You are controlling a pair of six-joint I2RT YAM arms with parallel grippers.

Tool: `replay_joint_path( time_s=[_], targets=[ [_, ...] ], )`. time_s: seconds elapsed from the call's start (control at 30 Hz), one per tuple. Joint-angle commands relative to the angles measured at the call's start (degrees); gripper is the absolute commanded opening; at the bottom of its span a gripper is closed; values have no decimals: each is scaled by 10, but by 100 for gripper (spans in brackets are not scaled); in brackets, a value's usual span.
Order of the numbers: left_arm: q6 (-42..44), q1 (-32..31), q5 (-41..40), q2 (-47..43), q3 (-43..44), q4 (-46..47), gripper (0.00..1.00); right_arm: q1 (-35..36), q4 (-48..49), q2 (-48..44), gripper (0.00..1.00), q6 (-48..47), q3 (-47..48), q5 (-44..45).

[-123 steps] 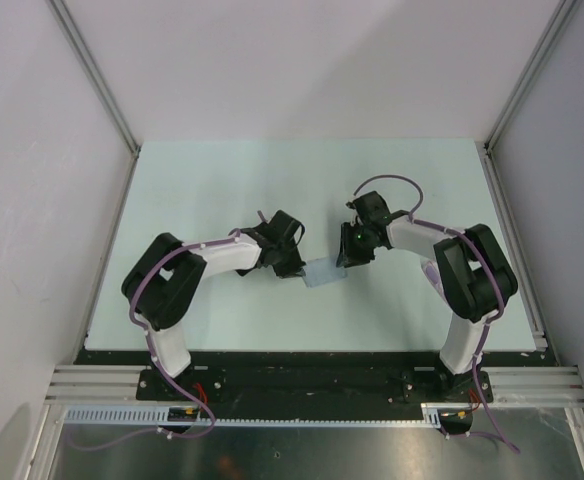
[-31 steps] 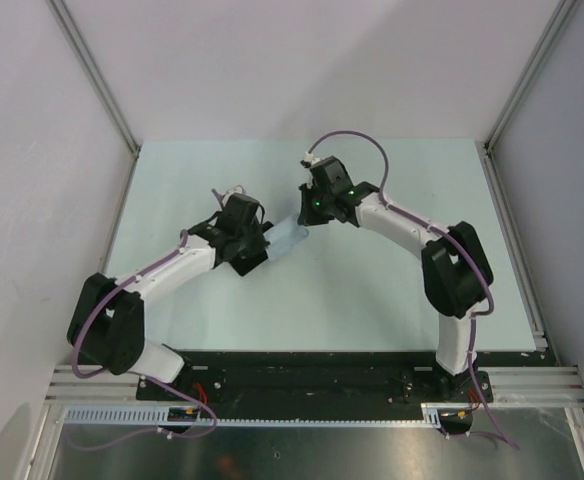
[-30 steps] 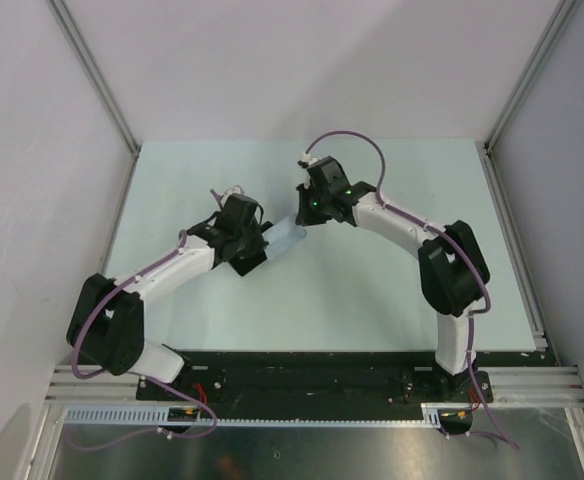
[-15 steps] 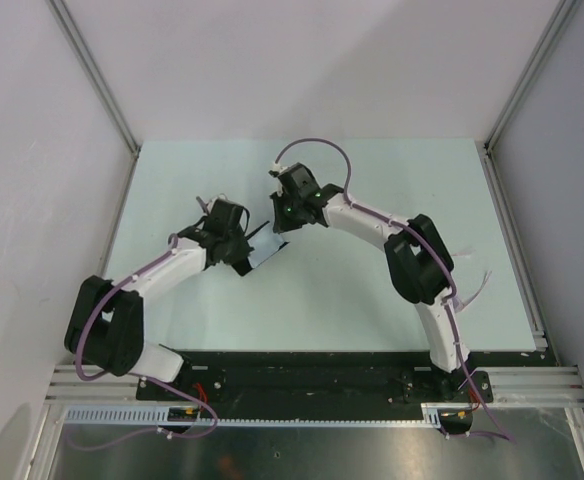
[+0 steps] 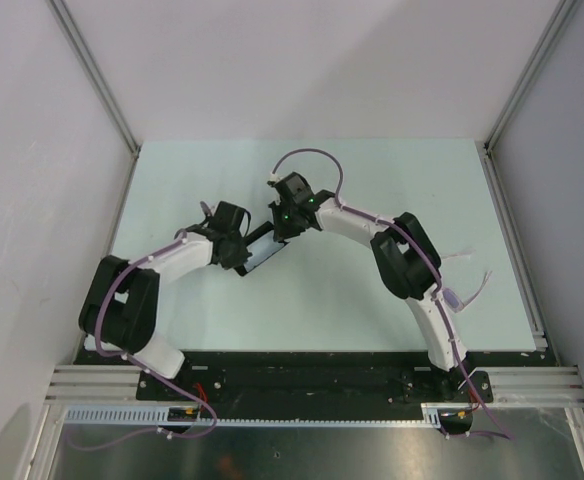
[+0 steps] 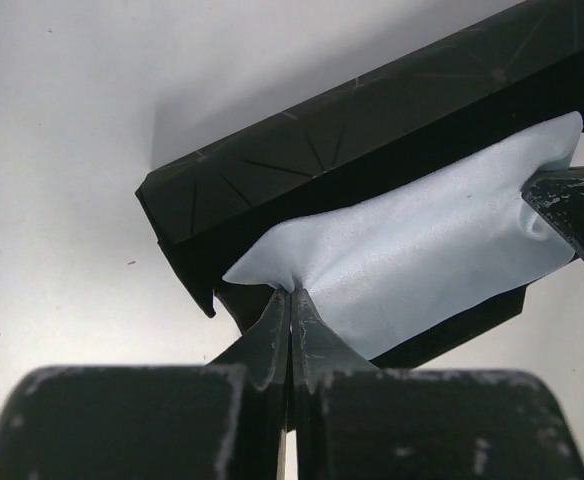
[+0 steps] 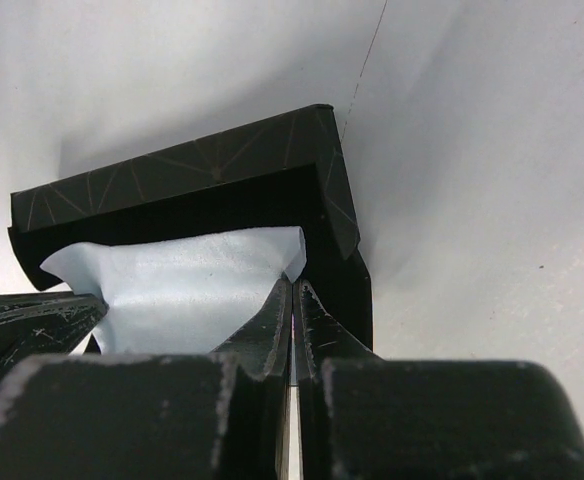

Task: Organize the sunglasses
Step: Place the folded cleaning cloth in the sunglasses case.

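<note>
Top external view: one pair of sunglasses lies at right, thin arms pointing right, well apart from one black case. Left jaws and right jaws each pinch one light blue cloth.

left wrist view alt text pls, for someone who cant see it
The left gripper, shut, pinches one corner of a light blue cloth stretched across a black case on a pale table. At the frame's right edge, the right gripper pinches the cloth's opposite corner.
</note>
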Motion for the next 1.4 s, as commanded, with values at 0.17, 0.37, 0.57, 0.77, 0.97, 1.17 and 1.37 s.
replay_joint_path(
  time_s=[0.17, 0.37, 0.57, 0.77, 0.97, 1.17, 1.37],
  targets=[
    [16, 16, -9, 25, 29, 12, 0, 1, 42, 12, 0, 4, 31, 1],
    [19, 26, -7, 42, 37, 15, 0, 0, 43, 25, 0, 2, 48, 10],
    [24, 33, -8, 54, 48, 17, 1, -1, 39, 41, 0, 0, 68, 10],
    [28, 36, -11, 66, 57, 17, 1, -2, 41, 49, 0, 1, 74, 11],
    [29, 39, -13, 67, 58, 17, 0, -3, 43, 52, 0, 2, 73, 13],
    [31, 40, -17, 69, 64, 17, 0, -2, 64, 51, 0, 4, 65, 12],
    [37, 42, -19, 68, 73, 17, 0, -1, 77, 54, 0, 8, 65, 14]
  ],
)
